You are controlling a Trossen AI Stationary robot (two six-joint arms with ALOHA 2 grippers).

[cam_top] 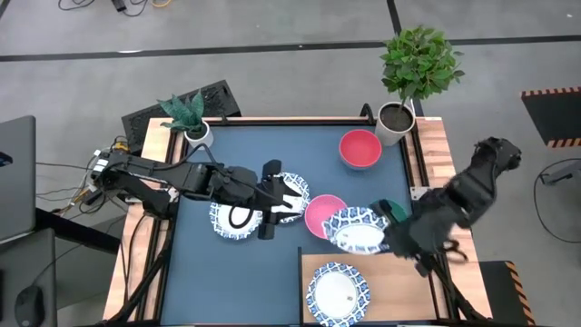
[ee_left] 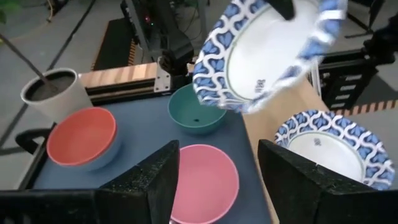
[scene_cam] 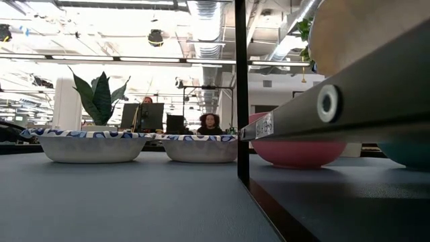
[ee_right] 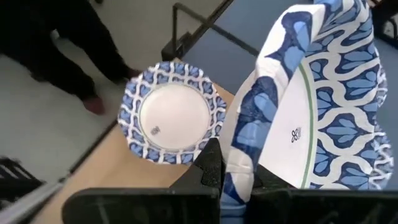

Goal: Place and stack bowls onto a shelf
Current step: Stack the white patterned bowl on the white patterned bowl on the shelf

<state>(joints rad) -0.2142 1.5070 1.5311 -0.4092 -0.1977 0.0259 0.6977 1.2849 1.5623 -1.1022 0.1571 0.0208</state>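
Blue-rimmed bowl (cam_top: 359, 232) is pinched by its edge in the right hand (ee_right: 239, 180), tilted just above the wooden shelf (cam_top: 399, 282). Another bowl (cam_top: 338, 292) already sits there. I think the next move is to bring it over and drop it inside. The left hand (cam_top: 277, 204) stands part open, empty, over the worktop (cam_top: 236, 272).

1. The shelf (cam_top: 408, 277) lies at the table's near right corner, with one bowl (cam_top: 338, 293) resting on it.
2. The right gripper (cam_top: 392, 238) holds a second bowl (cam_top: 356, 229) tilted above the shelf's far edge.
3. Left of that lie a plain bowl (cam_top: 320, 211), then two patterned bowls (cam_top: 292, 195) (cam_top: 234, 221) under the left gripper (cam_top: 286, 201).
4. Another plain bowl (cam_top: 360, 149) sits far right, beside a plant pot (cam_top: 395, 123).
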